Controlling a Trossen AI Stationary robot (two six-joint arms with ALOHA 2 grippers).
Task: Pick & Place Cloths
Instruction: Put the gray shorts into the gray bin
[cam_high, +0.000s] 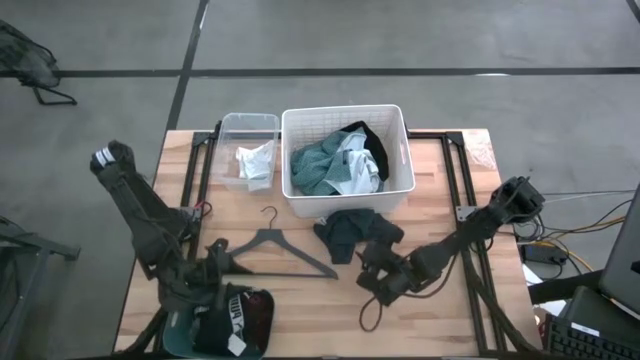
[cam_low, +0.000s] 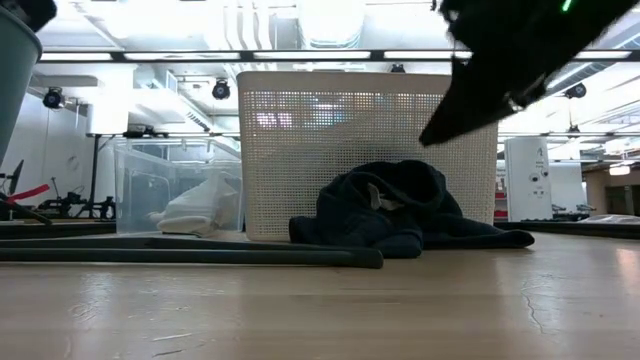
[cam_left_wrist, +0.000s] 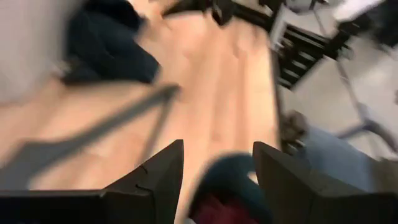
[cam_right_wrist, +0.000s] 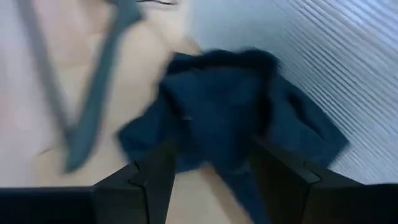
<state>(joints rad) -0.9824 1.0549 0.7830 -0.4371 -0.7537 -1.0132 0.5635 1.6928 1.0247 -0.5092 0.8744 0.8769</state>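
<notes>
The right hand (cam_right_wrist: 208, 168), fingers spread, hovers beside a crumpled dark teal cloth (cam_high: 352, 232) on the wooden tabletop (cam_high: 450, 320). The left hand (cam_left_wrist: 217, 177), also spread, sits above a black-and-maroon cloth pile (cam_high: 235, 320).

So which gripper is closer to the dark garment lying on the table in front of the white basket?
The right gripper: it sits just beside the dark garment, pointed at it. The left gripper is farther off, across the hanger, by the cloth pile.

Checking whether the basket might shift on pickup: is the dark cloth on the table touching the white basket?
Touching. In the low view the dark cloth lies bunched right against the white basket wall, with no gap between them.
</notes>
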